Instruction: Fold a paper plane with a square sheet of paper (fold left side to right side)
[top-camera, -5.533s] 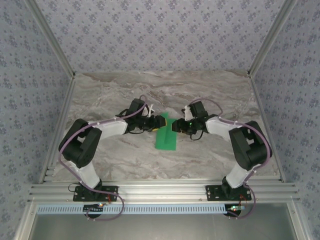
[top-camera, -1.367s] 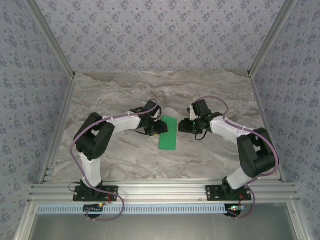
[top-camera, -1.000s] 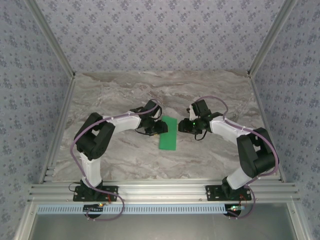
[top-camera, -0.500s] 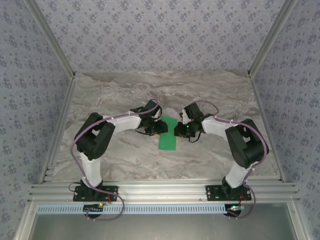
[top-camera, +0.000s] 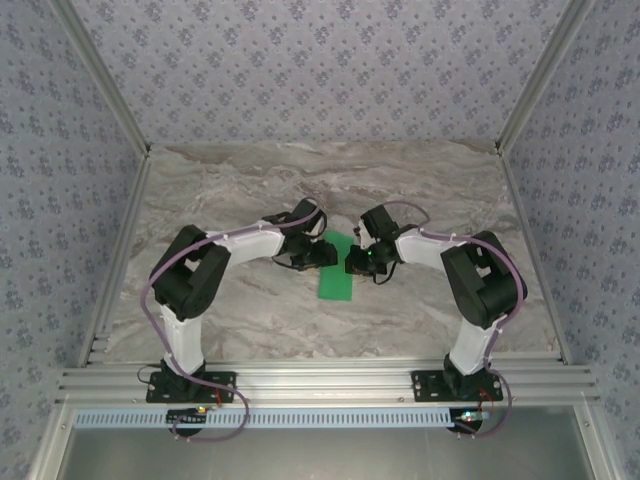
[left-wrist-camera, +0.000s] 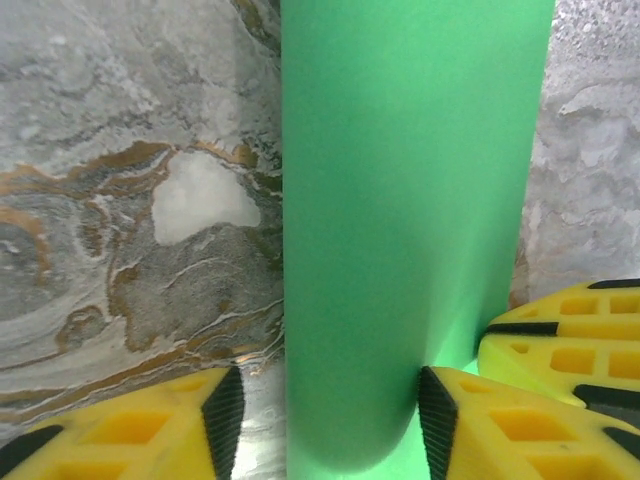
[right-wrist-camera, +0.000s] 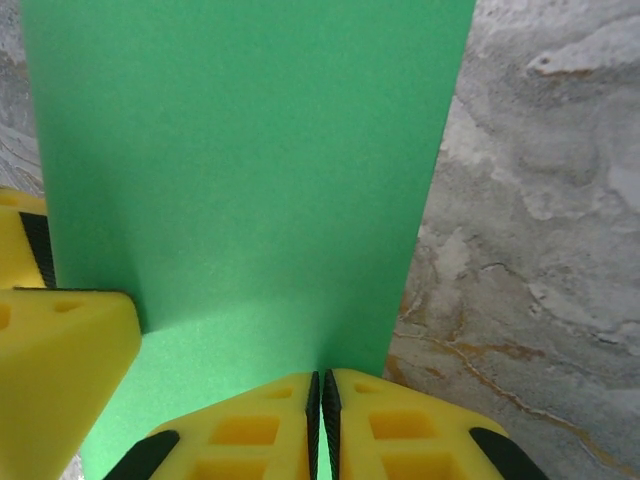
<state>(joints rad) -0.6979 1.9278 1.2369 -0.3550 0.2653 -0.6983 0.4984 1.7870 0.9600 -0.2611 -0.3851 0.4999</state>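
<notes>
I read the green paper as matt and smooth. The tabletop looks like polished stone, the fingers yellow plastic.

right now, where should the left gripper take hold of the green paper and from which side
Probably the rounded fold along its left edge, coming in low from the left. In the left wrist view the square sheet of paper bulges up there, uncreased, between the fingers of the open left gripper, so there is something to pinch. The right gripper is shut on its right side.
</notes>
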